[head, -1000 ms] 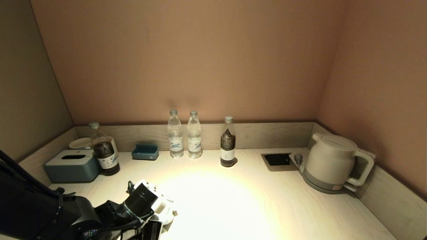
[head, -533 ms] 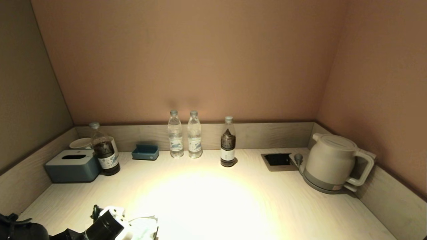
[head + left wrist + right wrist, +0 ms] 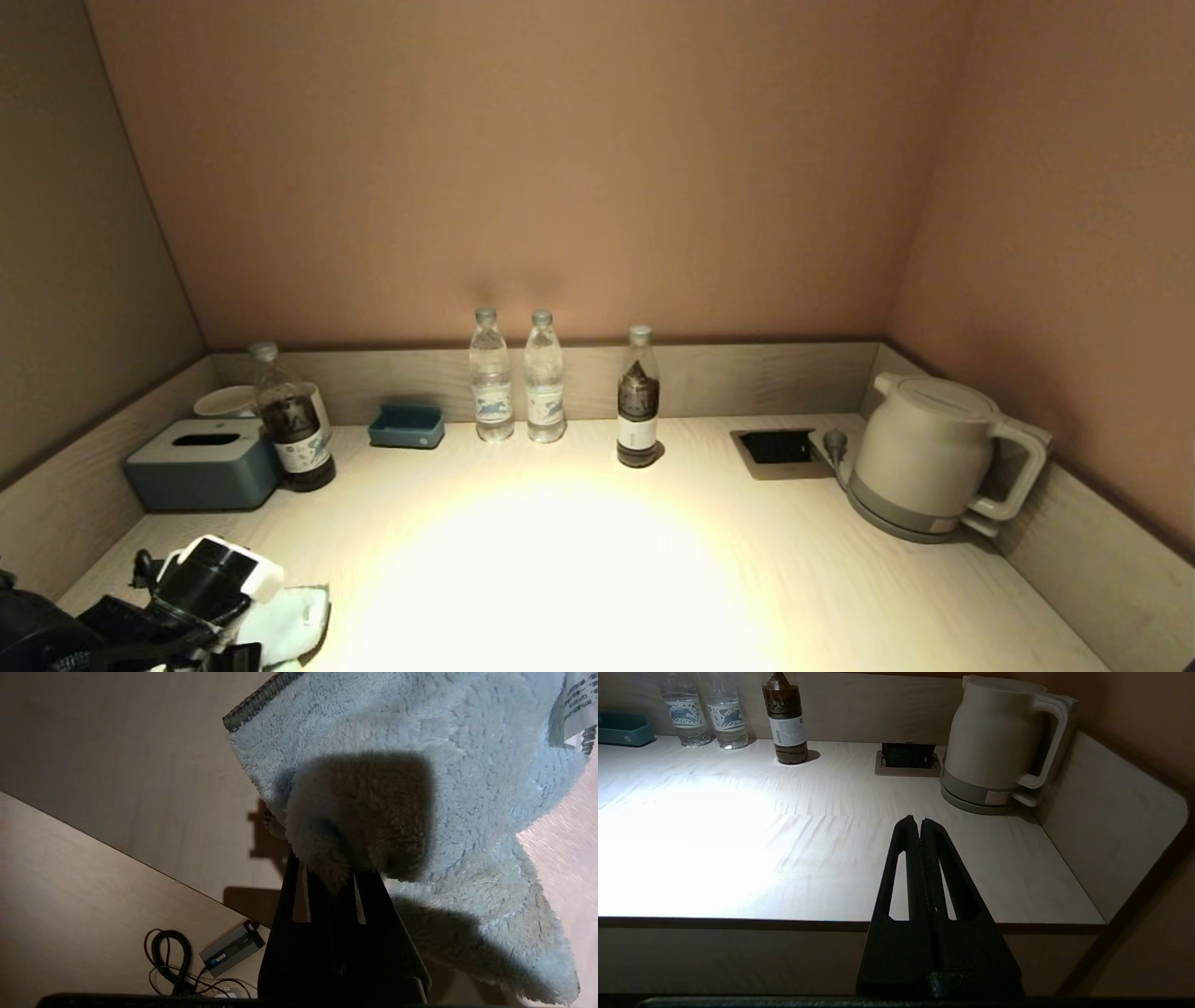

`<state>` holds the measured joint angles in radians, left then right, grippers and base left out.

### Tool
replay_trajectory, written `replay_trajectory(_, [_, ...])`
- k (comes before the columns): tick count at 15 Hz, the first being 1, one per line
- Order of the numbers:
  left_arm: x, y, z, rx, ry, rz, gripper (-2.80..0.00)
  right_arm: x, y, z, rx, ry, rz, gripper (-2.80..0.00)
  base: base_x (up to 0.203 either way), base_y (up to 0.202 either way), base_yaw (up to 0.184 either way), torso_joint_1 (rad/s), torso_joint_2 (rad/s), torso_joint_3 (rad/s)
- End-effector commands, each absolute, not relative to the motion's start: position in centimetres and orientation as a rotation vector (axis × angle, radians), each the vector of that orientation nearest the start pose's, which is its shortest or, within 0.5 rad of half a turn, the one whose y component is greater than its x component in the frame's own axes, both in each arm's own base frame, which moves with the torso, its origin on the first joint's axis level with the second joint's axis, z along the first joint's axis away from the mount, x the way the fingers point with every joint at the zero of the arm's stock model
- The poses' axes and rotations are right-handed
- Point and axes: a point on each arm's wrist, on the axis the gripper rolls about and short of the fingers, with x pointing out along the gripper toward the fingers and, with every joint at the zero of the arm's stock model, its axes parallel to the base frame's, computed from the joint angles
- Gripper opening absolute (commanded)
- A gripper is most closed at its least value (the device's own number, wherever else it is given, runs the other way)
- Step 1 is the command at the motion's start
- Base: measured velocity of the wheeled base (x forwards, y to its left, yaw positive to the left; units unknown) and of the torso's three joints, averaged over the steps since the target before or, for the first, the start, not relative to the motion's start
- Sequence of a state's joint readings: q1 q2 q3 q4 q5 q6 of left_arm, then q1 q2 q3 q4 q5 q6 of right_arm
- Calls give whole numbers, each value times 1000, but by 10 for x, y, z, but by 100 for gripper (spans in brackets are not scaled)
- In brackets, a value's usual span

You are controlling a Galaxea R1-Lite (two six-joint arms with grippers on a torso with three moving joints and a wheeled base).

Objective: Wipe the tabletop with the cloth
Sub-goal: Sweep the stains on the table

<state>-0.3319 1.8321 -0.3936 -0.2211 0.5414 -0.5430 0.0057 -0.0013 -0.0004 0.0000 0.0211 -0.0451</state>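
The pale fluffy cloth lies on the light wooden tabletop at its front left corner. My left gripper is shut on a bunched fold of the cloth, and the rest of the cloth lies rumpled on the tabletop. My left gripper's fingertips are buried in the pile. My right gripper is shut and empty, held off the tabletop's front edge at the right, out of the head view.
Along the back stand a teal tissue box, a dark bottle, a cup, a teal tray, two water bottles and a dark bottle. A socket recess and white kettle are at right.
My left gripper has dragged the cloth leftward along the front of the table, from near the middle-left to the front left corner. The right arm has not moved.
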Motion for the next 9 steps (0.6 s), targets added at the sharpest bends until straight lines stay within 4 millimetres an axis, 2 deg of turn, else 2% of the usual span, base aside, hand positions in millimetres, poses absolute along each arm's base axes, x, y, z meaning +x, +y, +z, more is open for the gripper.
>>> replay_trajectory(1, [210,-46,30,17,996,542,-280,-23,0,75,-46,-1,28,-280,0,0,0,0,0,0])
replay_trajectory(3, [213,-41,29,13,993,571,-280,-23,0,75,-46,-1,28,-280,0,0,0,0,0,0])
replay_trajectory(5, [226,-19,32,-30,972,676,-280,-23,0,75,-46,-1,28,-280,0,0,0,0,0,0])
replay_trajectory(9, [245,2,43,-66,914,749,-280,-23,0,75,-46,-1,28,-280,0,0,0,0,0,0])
